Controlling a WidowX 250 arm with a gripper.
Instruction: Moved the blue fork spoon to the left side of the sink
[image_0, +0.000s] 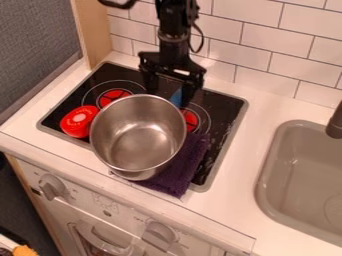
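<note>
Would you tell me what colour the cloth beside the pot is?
The cloth is dark purple, seen in the camera view.

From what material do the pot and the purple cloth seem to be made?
The pot looks like smooth metal, probably stainless steel: silvery, with bright reflections inside. The purple cloth seems to be matte fabric, since it shows no shine and a soft, uneven surface; I cannot tell which fibre.

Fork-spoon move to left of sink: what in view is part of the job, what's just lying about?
Job:
- black two-finger gripper
- blue utensil, partly visible by the gripper
- grey rectangular sink

Lying about:
- shiny round metal pot
- dark purple cloth
- red can-like object
</note>
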